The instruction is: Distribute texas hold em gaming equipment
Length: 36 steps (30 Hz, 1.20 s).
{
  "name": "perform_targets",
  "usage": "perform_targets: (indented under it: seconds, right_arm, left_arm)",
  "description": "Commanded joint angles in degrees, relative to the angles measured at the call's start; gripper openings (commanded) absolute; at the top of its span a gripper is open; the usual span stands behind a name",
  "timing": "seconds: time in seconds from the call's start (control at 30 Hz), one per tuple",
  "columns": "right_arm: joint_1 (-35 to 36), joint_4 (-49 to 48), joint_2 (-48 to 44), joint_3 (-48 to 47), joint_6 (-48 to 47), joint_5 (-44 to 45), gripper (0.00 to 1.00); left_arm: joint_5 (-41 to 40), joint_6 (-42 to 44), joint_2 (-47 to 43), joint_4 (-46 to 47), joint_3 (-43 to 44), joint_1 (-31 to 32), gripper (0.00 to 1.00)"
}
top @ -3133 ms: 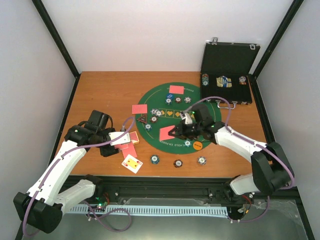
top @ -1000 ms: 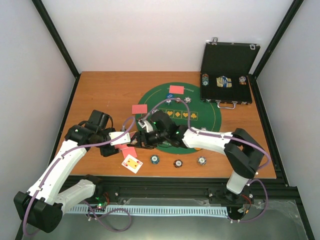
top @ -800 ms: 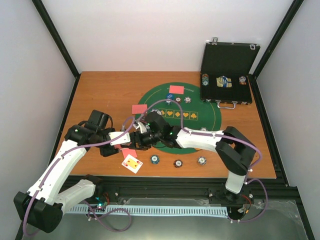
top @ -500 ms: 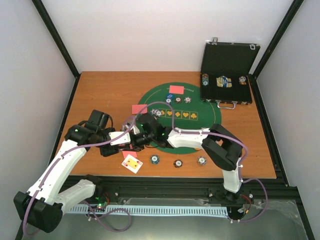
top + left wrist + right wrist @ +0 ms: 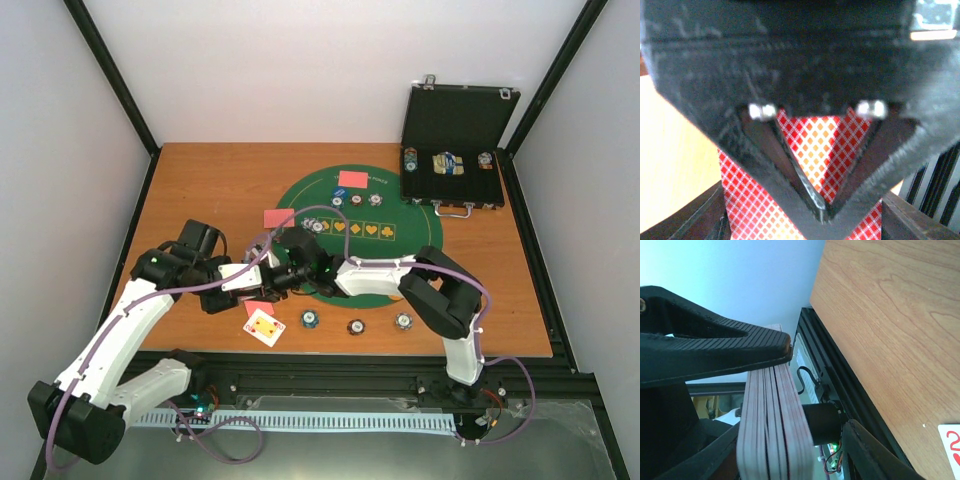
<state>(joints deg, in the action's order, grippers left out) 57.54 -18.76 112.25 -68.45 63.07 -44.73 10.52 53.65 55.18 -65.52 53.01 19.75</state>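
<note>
Playing cards (image 5: 772, 430) are clamped by left end effector (image 5: 821, 214); several could be dragged by spread right end effector (image 5: 268, 282).

- Top view: even, diffuse light is supplied from above; only soft shadows are cast on the table (image 5: 200, 190)
- Left wrist view: the close foreground is blurred and dark; the card stack (image 5: 810, 145) is lit warmly
- Right wrist view: stack edges are rendered sharp; the background is washed pale
</note>
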Motion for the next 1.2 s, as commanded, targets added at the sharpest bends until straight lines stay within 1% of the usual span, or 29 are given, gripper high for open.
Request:
perform_targets:
  seconds: [0.0, 0.27, 0.53, 0.77, 0.83, 0.97, 1.17]
  right_arm:
    - [-2.6, 1.04, 0.03, 4.4, 0.54, 1.41, 0.47]
    - [-3.87, 1.07, -2.08, 7.79, -0.29, 1.57, 0.47]
    - [-4.69, 2.34, -3.92, 10.42, -1.74, 2.01, 0.41]
    - [-5.57, 4.45, -6.22, 12.69, -3.5, 2.69, 0.4]
    - [-5.68, 4.76, -6.86, 12.76, -3.7, 2.8, 0.41]
    - [-5.18, 1.43, -6.89, 11.23, -1.76, 1.25, 0.49]
    - [-2.54, -0.65, -5.87, 6.92, -0.13, -0.08, 0.52]
  left_arm:
    - [0.46, 0.86, -0.28, 0.04, 3.21, 0.02, 0.31]
    - [0.3, 0.99, -0.42, -0.03, 3.13, 0.03, 0.3]
    - [0.29, 0.87, -0.91, -0.05, 3.31, 0.03, 0.3]
    - [0.31, 1.02, -1.21, 0.13, 3.08, 0.03, 0.3]
    - [0.36, 1.02, -1.29, 0.21, 3.01, 0.03, 0.3]
    - [0.41, 0.95, -1.2, 0.47, 2.55, 0.02, 0.3]
    - [0.16, 1.07, -1.19, 0.49, 2.37, 0.03, 0.3]
